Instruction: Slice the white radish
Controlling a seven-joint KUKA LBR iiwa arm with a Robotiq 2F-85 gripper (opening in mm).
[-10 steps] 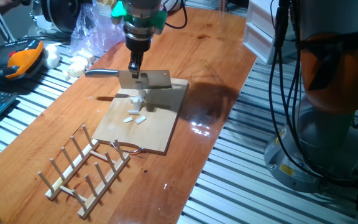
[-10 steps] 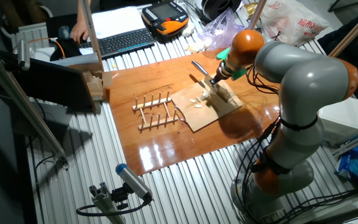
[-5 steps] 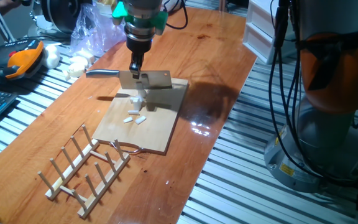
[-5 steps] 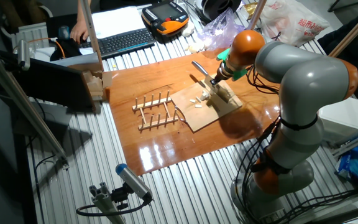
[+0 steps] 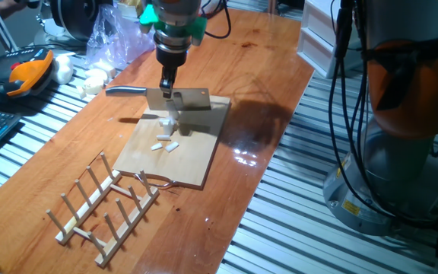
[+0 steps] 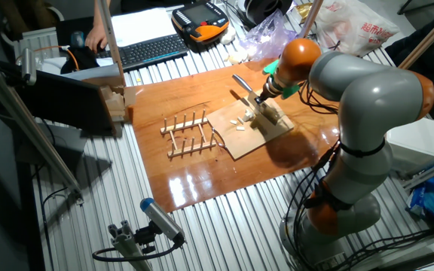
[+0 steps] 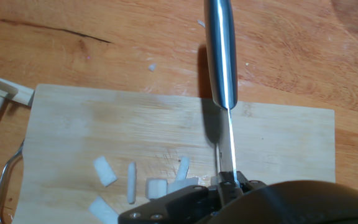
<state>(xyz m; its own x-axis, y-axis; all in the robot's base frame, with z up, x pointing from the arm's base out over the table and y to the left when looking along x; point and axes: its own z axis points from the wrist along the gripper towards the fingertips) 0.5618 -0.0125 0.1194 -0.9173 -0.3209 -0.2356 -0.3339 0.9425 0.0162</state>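
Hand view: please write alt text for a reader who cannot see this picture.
A knife, seen edge-on from above, is held over a wooden cutting board by the gripper. Several small white radish pieces lie on the board left of the blade, and the board rests on a wooden table.

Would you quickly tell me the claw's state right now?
Claw: shut on the knife, blade held over the white radish pieces on the board.

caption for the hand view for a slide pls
Gripper shut on a steel cleaver, edge-on above a pale wooden cutting board scattered with small white radish pieces.
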